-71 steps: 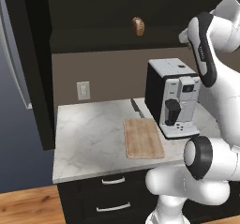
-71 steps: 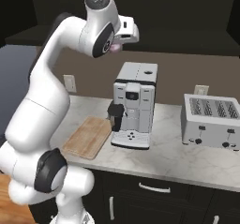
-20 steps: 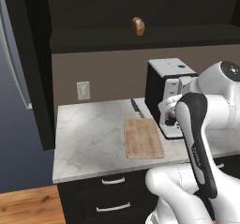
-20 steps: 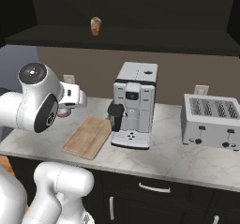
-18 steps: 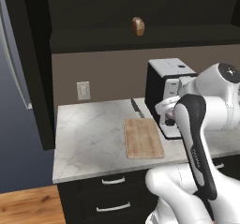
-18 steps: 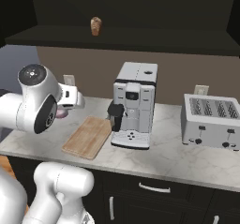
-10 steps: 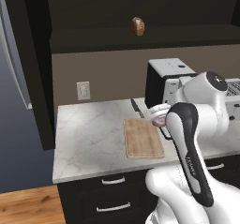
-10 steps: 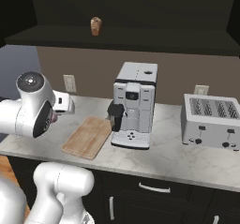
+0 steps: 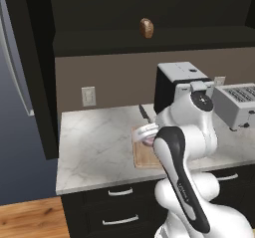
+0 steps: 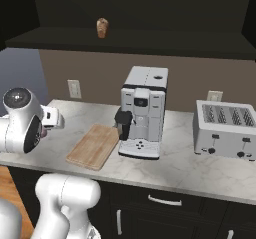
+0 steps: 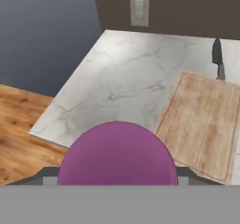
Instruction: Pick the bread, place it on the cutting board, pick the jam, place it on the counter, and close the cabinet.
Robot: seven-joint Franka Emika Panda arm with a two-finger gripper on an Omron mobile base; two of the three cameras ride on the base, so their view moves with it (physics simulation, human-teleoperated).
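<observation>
The jam (image 11: 117,155), a purple-magenta jar, is held in my gripper (image 9: 148,135), which is shut on it. It hangs well above the counter (image 9: 94,142), left of the cutting board (image 9: 142,156). In the right base view the gripper (image 10: 46,127) is left of the cutting board (image 10: 95,145). The bread (image 9: 145,28) sits on the shelf of the open cabinet (image 9: 99,13), high above the counter; it is the bread (image 10: 102,28) in the right base view too. The hand view looks down on the marble counter (image 11: 126,78) and the cutting board (image 11: 206,124).
A coffee machine (image 10: 142,113) stands right of the board and a toaster (image 10: 225,130) farther right. A knife (image 11: 218,59) lies behind the board near the wall. A wall outlet (image 11: 139,7) is on the backsplash. The counter's left edge drops to wooden floor (image 11: 18,124).
The arm has come down from the cabinet shelf with the jam. Over the last second the hand has carried it leftward, from over the board toward the counter's left part.
</observation>
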